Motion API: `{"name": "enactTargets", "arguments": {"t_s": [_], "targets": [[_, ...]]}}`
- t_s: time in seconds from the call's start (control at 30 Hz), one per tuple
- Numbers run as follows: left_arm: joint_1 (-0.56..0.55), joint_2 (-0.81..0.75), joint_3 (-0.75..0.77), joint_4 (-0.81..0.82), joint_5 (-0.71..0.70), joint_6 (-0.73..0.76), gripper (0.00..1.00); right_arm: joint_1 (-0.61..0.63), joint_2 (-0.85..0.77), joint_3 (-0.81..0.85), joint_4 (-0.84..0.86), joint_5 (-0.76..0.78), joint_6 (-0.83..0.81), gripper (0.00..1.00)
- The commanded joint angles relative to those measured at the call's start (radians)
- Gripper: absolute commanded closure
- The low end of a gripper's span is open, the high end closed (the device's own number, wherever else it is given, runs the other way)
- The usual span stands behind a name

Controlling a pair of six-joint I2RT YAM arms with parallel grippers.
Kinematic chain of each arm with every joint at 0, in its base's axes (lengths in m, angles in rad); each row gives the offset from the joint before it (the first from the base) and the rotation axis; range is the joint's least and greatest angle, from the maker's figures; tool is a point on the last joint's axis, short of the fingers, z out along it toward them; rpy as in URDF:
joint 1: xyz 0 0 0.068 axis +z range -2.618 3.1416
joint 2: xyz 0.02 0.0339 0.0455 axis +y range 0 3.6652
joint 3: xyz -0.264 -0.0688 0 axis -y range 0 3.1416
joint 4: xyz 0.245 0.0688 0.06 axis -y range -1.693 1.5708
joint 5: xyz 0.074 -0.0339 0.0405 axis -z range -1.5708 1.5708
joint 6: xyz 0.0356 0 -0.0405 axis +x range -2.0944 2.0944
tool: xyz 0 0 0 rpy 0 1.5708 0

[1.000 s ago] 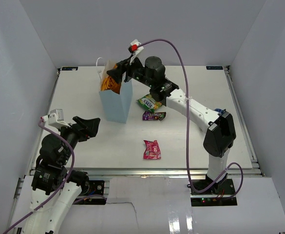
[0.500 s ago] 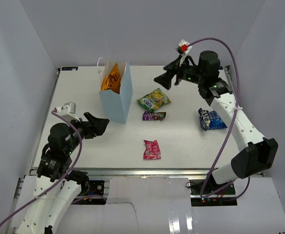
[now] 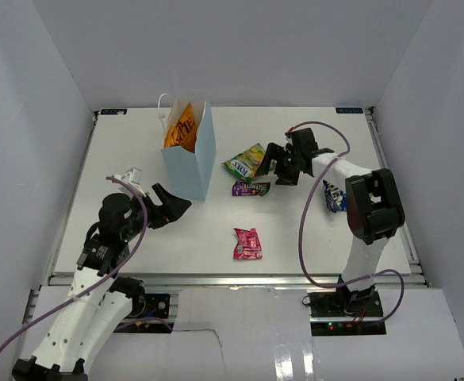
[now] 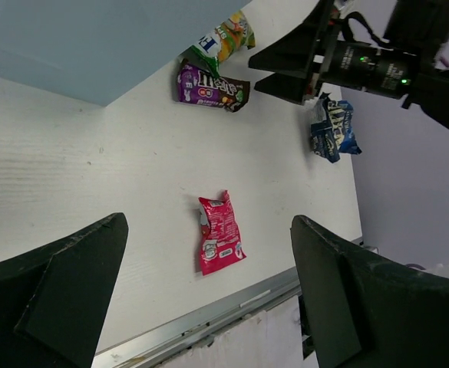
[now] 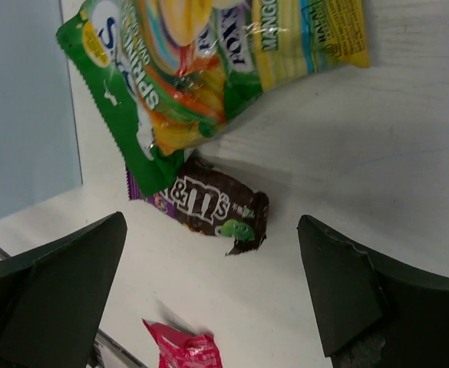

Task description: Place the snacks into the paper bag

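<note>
Status: partly complete. The paper bag (image 3: 190, 163) stands upright toward the far-left corner of the desk (image 3: 311, 230), with the orange chip bag (image 3: 182, 131) inside.

Left to load, judged from the layout:
- yellow-green candy bag (image 3: 246, 161)
- purple M&M's packet (image 3: 250, 188)
- pink-red packet (image 3: 247, 244)
- dark blue bag (image 3: 332, 194)

The left hand (image 3: 172, 208) and right hand (image 3: 271, 164) are spread wide and empty.

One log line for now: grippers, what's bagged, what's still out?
left gripper open, empty | right gripper open, by purple M&M's packet | orange chip bag in paper bag | out: yellow-green Fox's bag, pink-red packet, dark blue bag
</note>
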Motion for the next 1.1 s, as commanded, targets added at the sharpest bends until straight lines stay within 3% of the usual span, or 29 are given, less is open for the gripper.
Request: {"name": "enactTargets", "arguments": {"t_s": [0.0,0.33,0.47,0.5,0.63,0.67,0.73,0.8,0.93,1.07], "targets": [[-0.006,-0.046,-0.012,0.029,0.018,-0.080,0.03,0.005,0.050,0.096,0.098,0.039,0.134,0.02],[-0.006,-0.123,-0.033,0.022,-0.034,-0.222,0.03,0.002,0.290,0.252,0.148,0.112,0.264,0.09],[-0.006,-0.116,-0.023,0.023,-0.049,-0.252,0.03,-0.007,0.330,0.253,0.151,0.114,0.320,0.24],[-0.004,-0.106,-0.021,0.026,-0.049,-0.255,0.03,-0.013,0.334,0.250,0.157,0.109,0.324,0.35],[-0.006,-0.071,-0.055,0.109,-0.002,-0.282,0.04,-0.038,0.318,0.210,0.205,0.077,0.286,0.60],[-0.004,-0.062,-0.069,0.141,0.016,-0.301,0.05,-0.045,0.308,0.187,0.205,0.065,0.275,0.70],[-0.004,-0.015,-0.099,0.234,0.076,-0.313,0.06,-0.074,0.270,0.159,0.278,0.037,0.234,0.79],[-0.006,0.033,-0.095,0.310,0.124,-0.305,0.07,-0.106,0.230,0.129,0.315,-0.041,0.199,0.91],[-0.019,0.209,-0.014,0.347,0.208,-0.226,0.07,-0.169,0.140,0.063,0.422,-0.251,0.090,0.92],[-0.065,0.347,0.072,0.381,0.227,-0.170,0.07,-0.226,0.039,-0.022,0.496,-0.649,-0.068,0.92]]}}
